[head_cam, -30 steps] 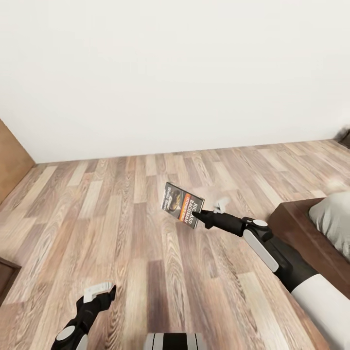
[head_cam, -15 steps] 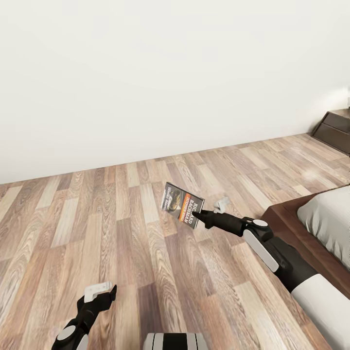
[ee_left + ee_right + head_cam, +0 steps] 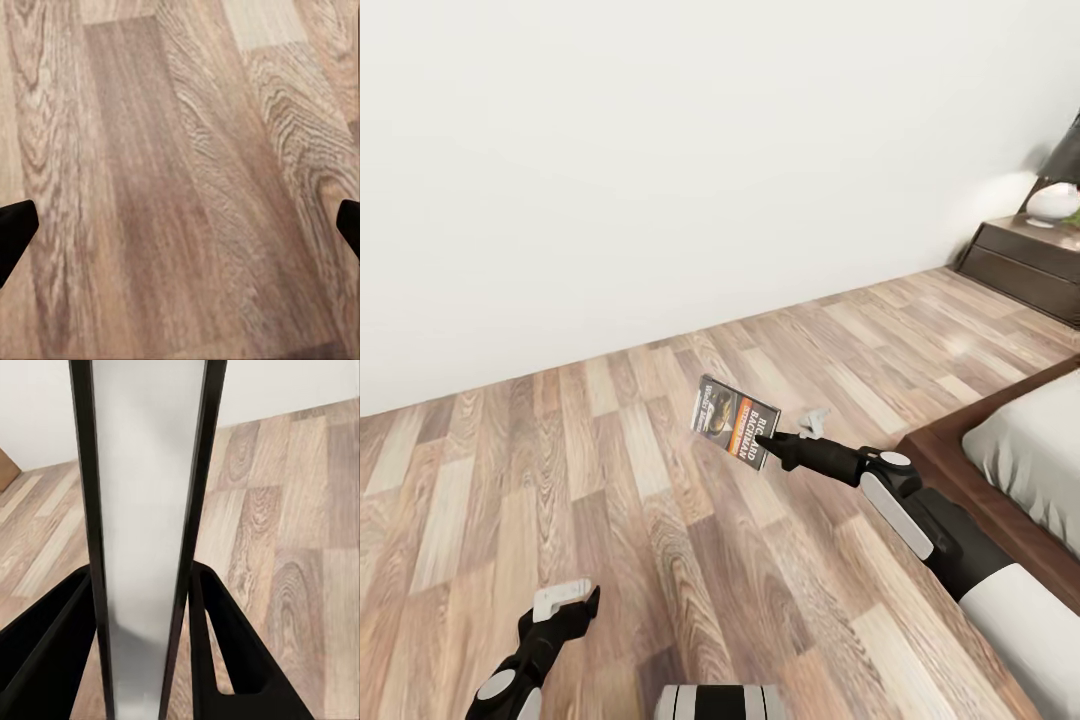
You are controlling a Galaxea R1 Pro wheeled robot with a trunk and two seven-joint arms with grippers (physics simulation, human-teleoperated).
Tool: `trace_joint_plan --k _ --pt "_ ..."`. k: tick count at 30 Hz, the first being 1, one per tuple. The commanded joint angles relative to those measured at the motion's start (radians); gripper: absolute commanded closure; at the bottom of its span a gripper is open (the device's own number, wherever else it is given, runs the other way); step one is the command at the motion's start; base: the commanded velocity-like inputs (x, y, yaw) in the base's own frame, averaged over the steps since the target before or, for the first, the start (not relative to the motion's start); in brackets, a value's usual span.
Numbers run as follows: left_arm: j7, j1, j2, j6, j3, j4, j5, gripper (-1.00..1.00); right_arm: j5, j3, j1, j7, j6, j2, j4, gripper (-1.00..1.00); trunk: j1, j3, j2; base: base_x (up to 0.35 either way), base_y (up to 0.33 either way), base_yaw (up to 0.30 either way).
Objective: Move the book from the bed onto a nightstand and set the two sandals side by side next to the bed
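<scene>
Camera swung right, nightstand (image 3: 1028, 262) nearer; book (image 3: 736, 421) clamped in right gripper (image 3: 772, 440)

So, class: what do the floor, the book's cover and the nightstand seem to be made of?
Floor: matte wood planks, with visible grain and seams.
Book: probably printed paper; thin, with lettering and an orange band.
Nightstand: looks like dark, slightly glossy wood with a drawer front.

- A bedroom in a home, rendered by a simulator.
- The bed (image 3: 1028, 455), with pale mattress and dark brown frame, sits at the right edge of the frame.
- A dark wood nightstand (image 3: 1028, 264) carrying a white lamp base (image 3: 1053, 202) stands at upper right.
- A wood-plank floor (image 3: 610, 470) meets a plain white wall (image 3: 660, 150).
</scene>
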Motion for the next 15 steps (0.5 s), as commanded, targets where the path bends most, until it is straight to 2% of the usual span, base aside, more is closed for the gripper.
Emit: trace_joint_plan --k 1,15 --pt "0.004 0.000 0.001 0.005 -0.001 -0.002 0.009 -1.00 -0.014 0.002 -0.001 -0.001 0.007 -0.001 -0.001 1.00 0.000 -0.001 0.000 0.297 0.196 -0.256" --pt "0.004 0.000 0.001 0.004 -0.001 -0.002 0.010 -1.00 -0.013 0.002 -0.001 0.000 0.007 -0.001 -0.001 1.00 0.000 -0.001 0.000 0.297 0.193 -0.256"
